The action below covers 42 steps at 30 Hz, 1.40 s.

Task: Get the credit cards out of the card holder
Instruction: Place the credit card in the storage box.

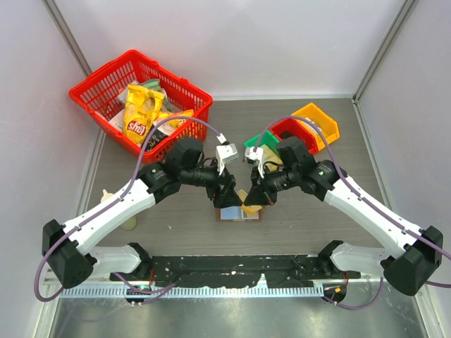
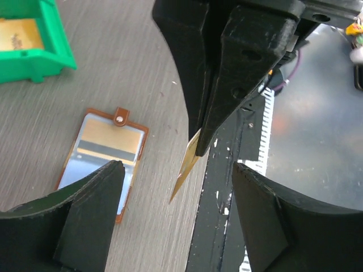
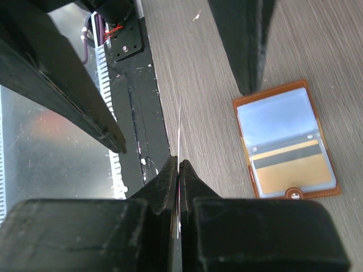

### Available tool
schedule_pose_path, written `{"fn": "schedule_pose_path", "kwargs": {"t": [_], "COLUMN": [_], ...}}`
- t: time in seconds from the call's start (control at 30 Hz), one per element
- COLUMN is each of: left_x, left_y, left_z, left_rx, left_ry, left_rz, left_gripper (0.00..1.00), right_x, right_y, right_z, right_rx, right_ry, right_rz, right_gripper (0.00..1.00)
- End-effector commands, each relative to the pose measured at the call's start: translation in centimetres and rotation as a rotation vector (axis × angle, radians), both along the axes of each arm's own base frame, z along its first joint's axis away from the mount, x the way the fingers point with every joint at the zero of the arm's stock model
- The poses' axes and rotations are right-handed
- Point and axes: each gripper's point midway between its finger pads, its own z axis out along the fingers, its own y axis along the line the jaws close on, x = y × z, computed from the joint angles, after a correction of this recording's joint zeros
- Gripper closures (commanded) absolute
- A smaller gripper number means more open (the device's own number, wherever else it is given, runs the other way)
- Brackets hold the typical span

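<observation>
We see the right jaws clamped together on one thin tan credit card (image 2: 187,165), held edge-on above the grey wood-grain desk (image 1: 176,225), near the middle of its near edge. The left jaws stand wide apart and empty; in both wrist views the held card shows between them. Below both lies the small brown leather card holder with pale blue-grey inner faces (image 3: 286,139), open and flat, its long axis along the near edge. A second tan card with a dark stripe (image 3: 290,164) sits in the panel by the brown tab, on the right arm's side. We judge the right arm nearer, but only the left jaws are free.
</observation>
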Motion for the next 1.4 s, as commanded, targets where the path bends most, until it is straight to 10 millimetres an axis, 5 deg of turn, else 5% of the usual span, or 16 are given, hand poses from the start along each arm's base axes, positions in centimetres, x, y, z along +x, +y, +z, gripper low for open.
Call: {"fn": "schedule_pose_path", "kwargs": {"t": [0.0,0.13,0.23,0.3,0.5,0.57,0.67,0.87,1.03,1.37], "left_x": [-2.0,-2.8,-3.3,-3.4,-3.4,-2.9,-1.2,2.4,4.8,5.8], "left_y": [-0.7,-0.9,-0.9,-0.7,-0.2,-0.1,0.5,3.3,5.7,5.6], "left_z": [2.2,2.1,2.0,1.9,2.4,2.7,3.1,5.2,7.2,8.4], "left_rx": [-0.060,-0.054,-0.054,-0.051,-0.068,-0.082,-0.114,-0.314,-0.614,-0.887], "left_ry": [-0.009,0.014,0.031,0.027,-0.012,-0.038,-0.070,-0.096,-0.026,0.201], "left_rz": [-0.176,-0.246,-0.277,-0.284,-0.253,-0.200,-0.031,0.390,0.663,0.742], "left_gripper": [0.27,0.46,0.73,1.00,1.00,1.00,1.00,1.00,1.00,1.00], "right_x": [-0.7,-0.7,-0.7,-0.5,-0.1,0.3,2.2,3.9,3.9,4.8], "right_y": [0.8,1.2,1.4,1.3,1.3,1.4,1.5,1.1,0.8,0.7], "right_z": [2.0,1.9,1.6,1.3,1.7,2.4,3.3,6.0,7.5,8.5], "right_rx": [0.023,0.010,0.002,-0.007,0.023,0.062,0.130,0.400,0.722,1.070], "right_ry": [-0.085,-0.091,-0.097,-0.102,-0.146,-0.159,-0.179,-0.128,0.046,0.086], "right_rz": [0.107,0.132,0.143,0.143,0.105,0.064,-0.091,-0.390,-0.543,-0.727], "right_gripper": [0.93,0.93,0.93,0.93,0.78,0.59,0.39,0.15,0.14,0.21]}}
